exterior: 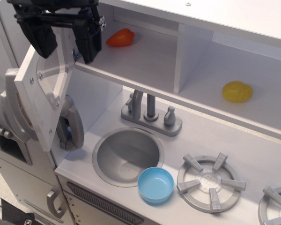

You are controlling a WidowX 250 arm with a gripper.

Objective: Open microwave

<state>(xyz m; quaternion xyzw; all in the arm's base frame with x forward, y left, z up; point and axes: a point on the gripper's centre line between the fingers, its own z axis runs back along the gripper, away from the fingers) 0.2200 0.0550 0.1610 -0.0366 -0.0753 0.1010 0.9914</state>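
Observation.image view: the toy kitchen fills the picture, and the microwave is the upper-left compartment, its door swung wide open to the left (inner face toward us). Just above the door's top edge hangs the black gripper, fingers spread apart, apparently holding nothing. Inside lies a red pepper; a small blue bowl sits beside the sink.

- The matte black two-fingered gripper is blocky and angular, its top cut off by the frame edge.
- Each thick black finger is a rectangular slab with squared ends.
- A small silver screw head sits beside the right-hand finger.
- Thin black linkage bars cross above the fingers.
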